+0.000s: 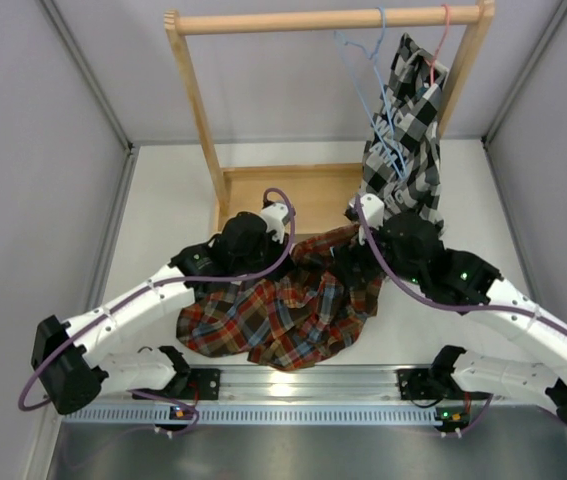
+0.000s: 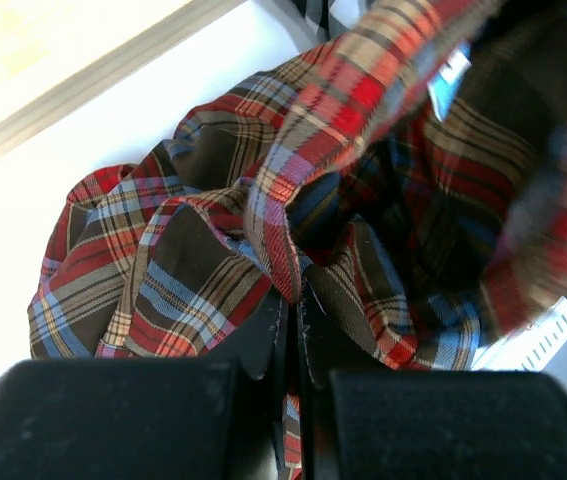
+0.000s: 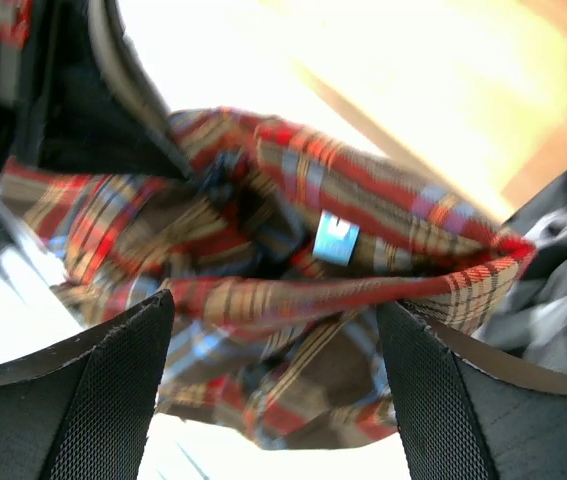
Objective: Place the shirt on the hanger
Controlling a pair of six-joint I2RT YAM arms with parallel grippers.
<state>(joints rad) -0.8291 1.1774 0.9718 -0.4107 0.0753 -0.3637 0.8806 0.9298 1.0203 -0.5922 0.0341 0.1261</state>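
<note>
little of the task looks done. the wooden rack stands at the far side of the table, and the shirt lies in a crumpled heap on the table in front of the rack's base, between the two arms. only its upper edge is lifted off the surface. the hanger hangs by its hook from the rail, right beside a black-and-white checked shirt, well apart from the plaid one and with nothing on it. what is left, by my reading, is nearly everything: open up the collar, bring shirt and hanger together, seat both shoulders.

the left gripper has its fingers pressed together on a raised fold of the plaid cloth. the right gripper has its jaws wide apart and grips nothing. the collar band with its small blue label stretches across the gap between them, and whether the cloth touches a finger i cannot tell.
</note>
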